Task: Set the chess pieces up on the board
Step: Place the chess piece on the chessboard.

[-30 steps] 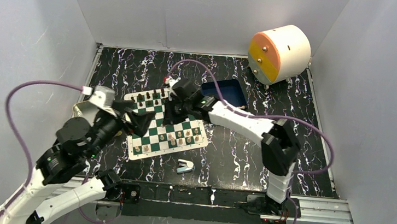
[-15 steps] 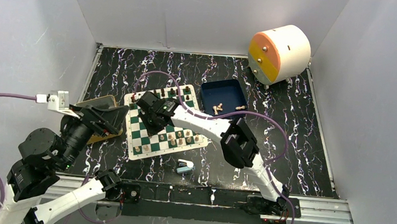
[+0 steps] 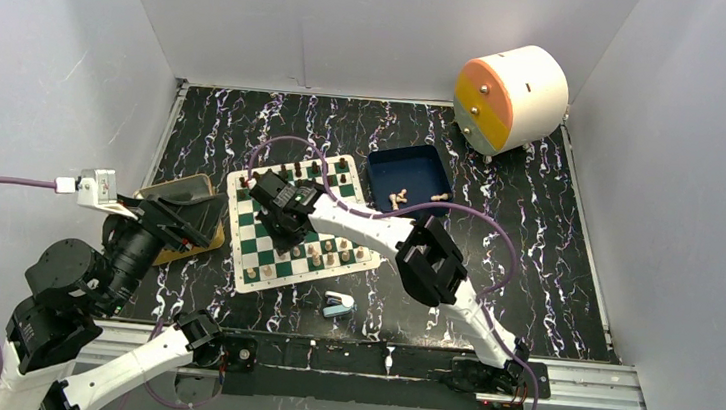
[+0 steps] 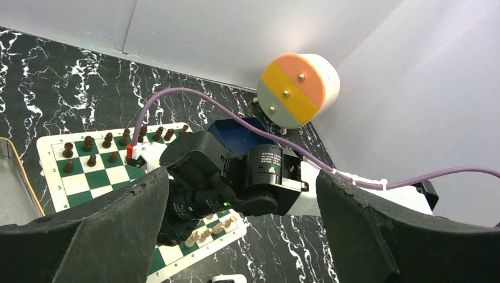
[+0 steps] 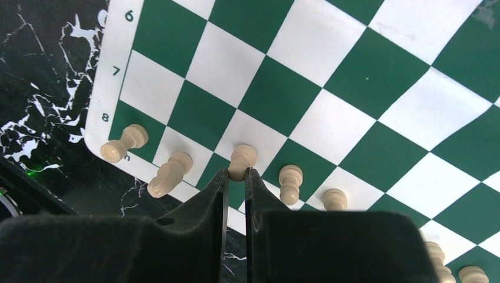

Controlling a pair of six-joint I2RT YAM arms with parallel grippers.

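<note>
**Black marble table: right arm pinches tan piece at board edge, left jaws wide**

Black white-veined marble-pattern table [image 3: 534, 262], boxed in by pale grey walls [image 3: 356, 24]. Thin green-and-white checkered board mat [image 3: 265, 246] lies flat left of centre, slightly rotated, white border with row numbers 6, 7, 8 visible in the right wrist view.

- right gripper [image 5: 236, 172]: reached across over the board's near-left part. Jaws narrow, closed on 1 light tan wooden chess piece [image 5: 242, 158] standing in the row beside the "8" border edge.
- Other light tan pieces [image 5: 168, 175] stand in that same edge row on both sides of the held one, close but not touching it. From the top view this tan row [image 3: 329, 255] runs along the board's near edge.
- Dark brown pieces [image 4: 88, 144] stand in 2 rows along the far edge.
- left gripper [image 4: 242, 175]: off the board to its left, jaws wide apart, nothing between them. In the top view it hangs over an open grey box with a tan rim [image 3: 175, 187] lying just beside the board.
- Dark blue rectangular tray [image 3: 428, 166] sits just past the board's far-right corner, a few loose tan pieces [image 3: 400, 198] inside.
- Small light-blue stapler-like object [image 3: 337, 305] on the table near the board's near edge, apart from it.
- White cylinder with an orange, yellow and grey face [image 3: 510, 97] in the far-right corner.
</note>
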